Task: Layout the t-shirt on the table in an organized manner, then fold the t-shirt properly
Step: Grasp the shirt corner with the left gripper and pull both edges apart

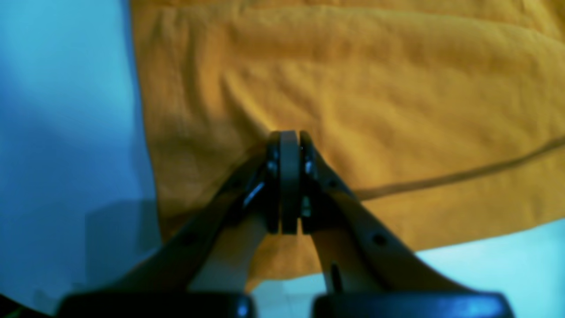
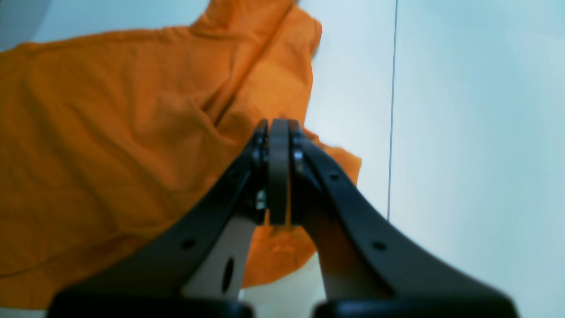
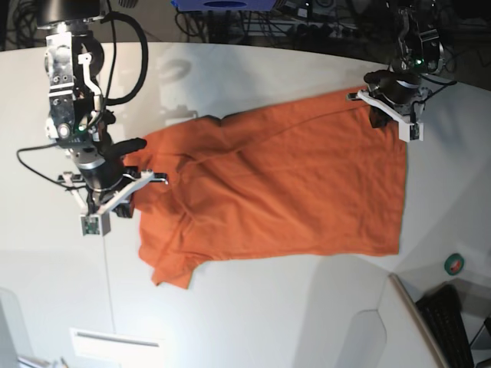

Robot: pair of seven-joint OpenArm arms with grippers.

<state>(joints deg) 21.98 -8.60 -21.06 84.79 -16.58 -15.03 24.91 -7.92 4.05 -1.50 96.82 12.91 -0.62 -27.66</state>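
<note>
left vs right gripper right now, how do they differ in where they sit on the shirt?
The left gripper is at the t-shirt's hem end, at a straight corner; the right gripper is at the sleeve end, where the cloth is bunched and creased. In the wrist views, the left one has cloth spread all around its tip; the right one sits near the cloth's edge beside bare table. Both are shut.

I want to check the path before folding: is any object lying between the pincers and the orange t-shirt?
Nothing visible does. The left pincer is shut over the orange t-shirt; the right pincer is shut at its crumpled sleeve end. Only bare white table surrounds the cloth.
</note>
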